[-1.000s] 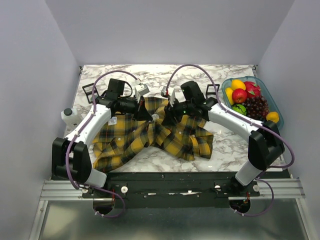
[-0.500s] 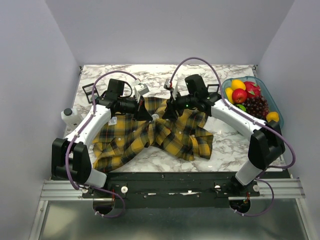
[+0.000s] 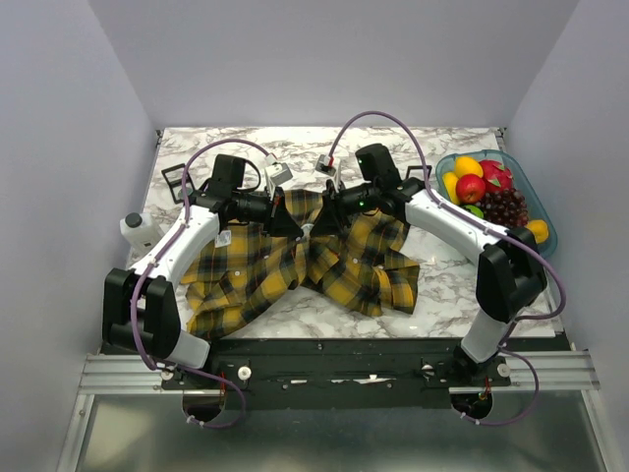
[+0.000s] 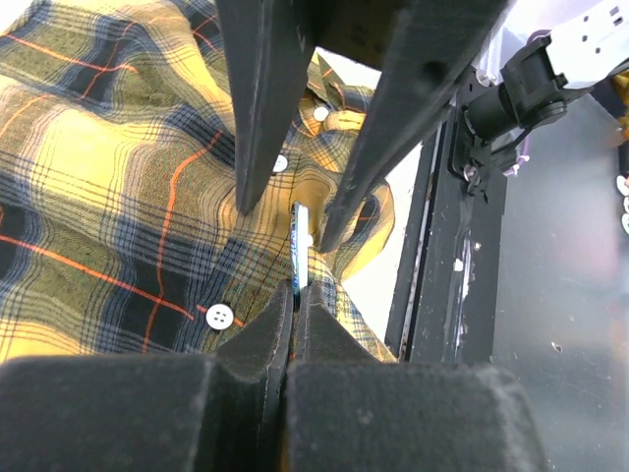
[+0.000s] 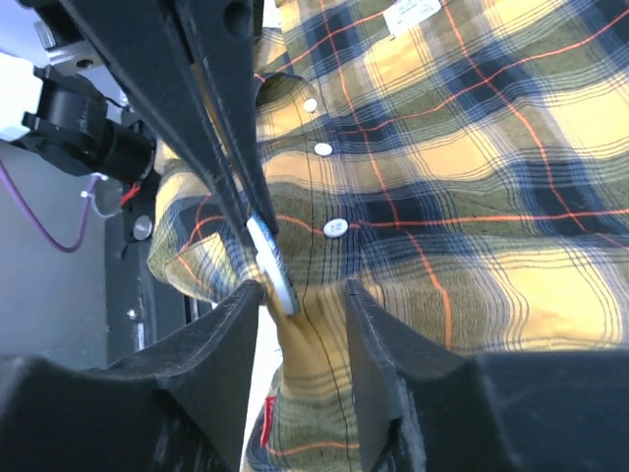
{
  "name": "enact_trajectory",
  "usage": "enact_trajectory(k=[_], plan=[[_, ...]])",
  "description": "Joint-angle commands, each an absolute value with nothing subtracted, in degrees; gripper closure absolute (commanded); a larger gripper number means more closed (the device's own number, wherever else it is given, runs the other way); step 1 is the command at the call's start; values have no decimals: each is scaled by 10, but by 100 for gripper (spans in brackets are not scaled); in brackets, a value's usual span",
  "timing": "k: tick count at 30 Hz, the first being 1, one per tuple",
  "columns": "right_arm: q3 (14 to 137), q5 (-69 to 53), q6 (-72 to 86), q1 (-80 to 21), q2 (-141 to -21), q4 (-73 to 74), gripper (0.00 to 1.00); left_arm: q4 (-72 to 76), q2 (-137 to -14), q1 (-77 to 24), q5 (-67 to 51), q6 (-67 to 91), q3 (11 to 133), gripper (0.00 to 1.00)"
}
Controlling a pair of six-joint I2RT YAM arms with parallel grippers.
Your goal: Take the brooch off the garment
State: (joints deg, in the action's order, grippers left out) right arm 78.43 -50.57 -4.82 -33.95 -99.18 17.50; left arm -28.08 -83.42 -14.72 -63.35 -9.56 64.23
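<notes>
The garment [image 3: 256,270], a yellow and dark plaid shirt, lies crumpled mid-table. The brooch [image 4: 301,246] stands edge-on as a thin pale disc above a raised fold of the cloth. My left gripper [image 4: 296,292] is shut on its lower edge, with some cloth around it. In the right wrist view the brooch [image 5: 272,261] shows white with a bluish rim. My right gripper [image 5: 301,292] is open there, its jaws straddling the brooch and the fabric ridge under it. In the top view both grippers meet at the shirt's middle, left [image 3: 295,228] and right [image 3: 319,224].
A teal basket [image 3: 543,218] of fruit stands at the right edge. A small bottle [image 3: 138,231] sits at the left. Black square frames lie at the back left [image 3: 174,182] and near the basket [image 3: 418,177].
My right arm has swung left and back, bringing its gripper up against the left gripper at the raised fold. Its jaws have narrowed slightly. The left arm has not moved.
</notes>
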Motion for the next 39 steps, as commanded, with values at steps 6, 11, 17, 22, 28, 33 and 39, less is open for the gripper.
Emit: enact_trajectory(k=[6,11,17,22,28,33,39], plan=[[815,-548,-18,-336,-1020,168,64,-264,-843,-149,-678,-87,650,100],[814,-547,-18,-335,-1025,168,64,-263,-848,-149,-690,-85,659,100],[806,-537,-2,-335,-1039,165,65,-275,-853,-153,-708,-105,680,100],[809,-554,39,-335,-1059,162,64,-334,-851,-169,-696,-178,700,100],[836,-598,40,-330,-1078,170,62,-359,-851,-171,-674,-200,705,100],[873,-578,-122,-328,-1027,252,48,-346,-849,-171,-642,-193,673,100],[878,-539,-273,-320,-977,361,39,-319,-846,-170,-593,-162,666,100]])
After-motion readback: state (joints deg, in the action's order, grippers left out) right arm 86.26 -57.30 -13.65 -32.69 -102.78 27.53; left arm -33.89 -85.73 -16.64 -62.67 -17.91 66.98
